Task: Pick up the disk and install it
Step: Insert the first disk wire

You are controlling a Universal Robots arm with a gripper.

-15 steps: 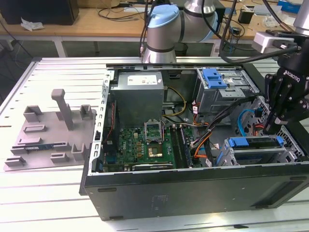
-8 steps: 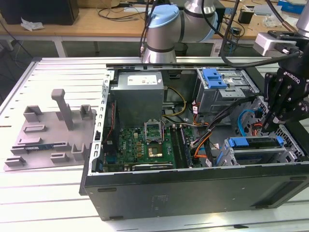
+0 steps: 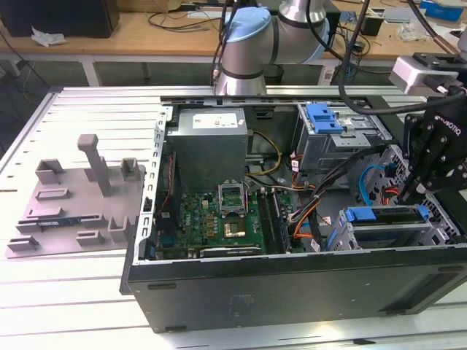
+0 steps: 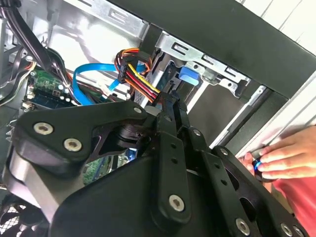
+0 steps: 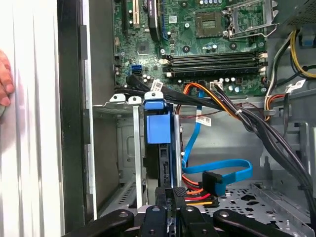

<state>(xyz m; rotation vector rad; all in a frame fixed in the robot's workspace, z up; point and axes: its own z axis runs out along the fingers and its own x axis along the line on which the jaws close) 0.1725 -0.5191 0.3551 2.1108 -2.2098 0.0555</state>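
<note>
Claw (image 3: 410,191): black, two-fingered, on the arm at the exterior view's right, reaching down into the open computer case (image 3: 292,292). In both wrist views its fingers are drawn together with no more than a sliver of gap (image 4: 168,101) (image 5: 170,195). The tips are right at the near end of the disk; I cannot tell whether they touch it.

Disk (image 3: 387,216): seated on edge in the lower drive bay at the front corner of the case, blue carrier frame uppermost. In the first wrist view it is a dark slab with a blue latch, between the bay's metal rails (image 5: 160,148). The blue latch also shows in the second wrist view (image 4: 187,74).

Coloured power wires (image 4: 140,79): red, yellow, orange and black, running to a plug just beside the claw tips.

Blue data cable (image 5: 222,170): looped on the case floor beside the bay.

Motherboard (image 3: 219,219): green, flat in the case, processor socket open.

Power-supply box (image 3: 211,142): grey, at the far end of the case.

Second blue carrier (image 3: 325,117): in the upper drive cage, well apart from the claw.

Grey fixture tray (image 3: 80,197): on the table (image 3: 73,306), outside the case at the exterior view's left.

Person's hand (image 4: 281,158): over the white table beside the case, clear of it.
</note>
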